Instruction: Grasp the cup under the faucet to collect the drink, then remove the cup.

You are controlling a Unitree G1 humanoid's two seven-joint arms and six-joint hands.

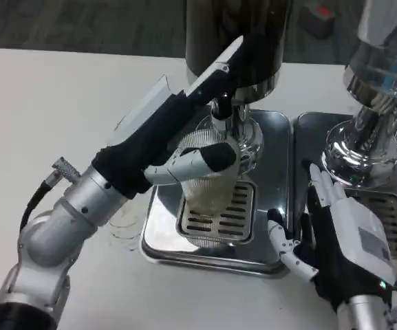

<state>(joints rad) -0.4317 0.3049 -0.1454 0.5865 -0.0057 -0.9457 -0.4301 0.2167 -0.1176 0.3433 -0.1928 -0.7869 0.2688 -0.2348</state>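
Left robot hand (pixel 184 141) is open beside a clear, ribbed plastic cup (pixel 208 180), with one finger (pixel 198 161) stretched across its front. That cup stands upright on the slotted grille of a shiny steel drip tray (pixel 270 179), directly beneath the chrome faucet (pixel 223 113). Right robot hand (pixel 339 237) is spread wide, nothing gripped, lying over the tray's right edge on the white tabletop (pixel 40 117).
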